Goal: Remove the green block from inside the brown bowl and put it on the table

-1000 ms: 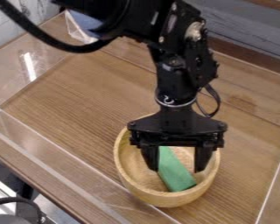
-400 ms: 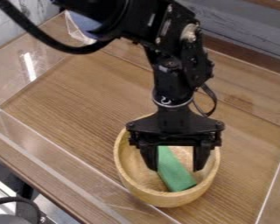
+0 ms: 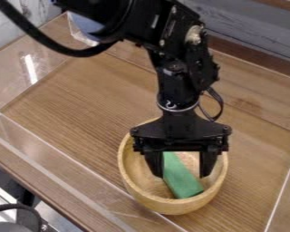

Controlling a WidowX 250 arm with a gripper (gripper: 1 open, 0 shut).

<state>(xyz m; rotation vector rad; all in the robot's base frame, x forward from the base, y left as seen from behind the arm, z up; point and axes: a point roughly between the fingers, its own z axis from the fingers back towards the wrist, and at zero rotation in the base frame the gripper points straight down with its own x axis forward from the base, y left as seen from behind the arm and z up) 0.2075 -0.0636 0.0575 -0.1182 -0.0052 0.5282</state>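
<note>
A single black robot arm [image 3: 172,54] is seen reaching down from the upper left of the view, its wrist pointed straight down over the brown bowl [image 3: 138,181]. The end effector [image 3: 179,169] is spread wide, with its two dark fingers [image 3: 151,164] lowered inside the bowl, one on each side of the green block [image 3: 180,177]. No contact between fingers and block can be confirmed; a gap is visible on the right side, so nothing is gripped.

The green block is found lying inside the bowl, tilted, with its upper end near the end effector's palm and its lower end resting toward the bowl's near wall. Part of its top end is hidden by the crossbar of the end effector.

The bowl is noted as round, light tan, thick-rimmed, with grain faintly visible. It sits on the table [image 3: 75,100] toward the lower right of the view, near the front edge.

The table is a brown wood-grain surface. Clear acrylic walls [image 3: 21,63] are seen along the left and near edges, catching glare. A black cable [image 3: 39,36] is observed looping from the arm at the upper left. A dark object at the lower left corner is too cut off to be identified.
</note>
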